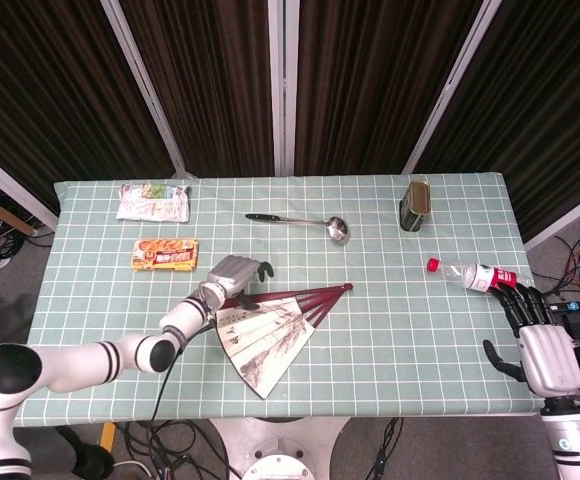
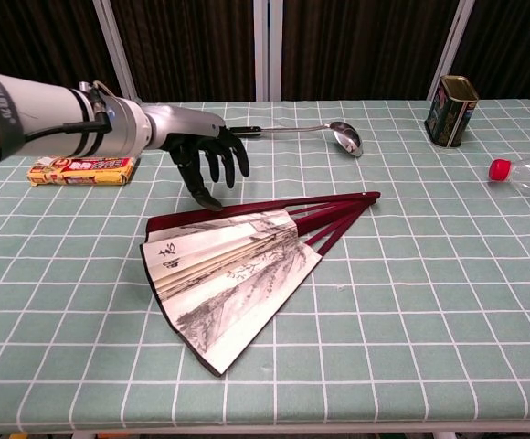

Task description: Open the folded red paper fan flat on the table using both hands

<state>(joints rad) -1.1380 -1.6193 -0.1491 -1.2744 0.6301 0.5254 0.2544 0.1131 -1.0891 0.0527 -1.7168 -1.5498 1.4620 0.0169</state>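
The red paper fan point(image 1: 270, 326) point(image 2: 233, 272) lies partly spread on the green checked tablecloth, its dark red ribs meeting at a pivot to the right. My left hand point(image 1: 236, 273) point(image 2: 207, 159) hovers just behind the fan's upper left rib, fingers apart and pointing down, thumb tip close to the rib; it holds nothing. My right hand point(image 1: 540, 340) stays at the table's right front edge, far from the fan, fingers apart and empty. The chest view does not show it.
An orange snack box point(image 1: 166, 254) point(image 2: 83, 168) and a white packet point(image 1: 152, 201) lie at the back left. A metal ladle point(image 1: 305, 220) point(image 2: 292, 133) lies behind the fan. A dark tin point(image 1: 415, 205) point(image 2: 451, 110) and a lying bottle point(image 1: 470, 274) are at the right.
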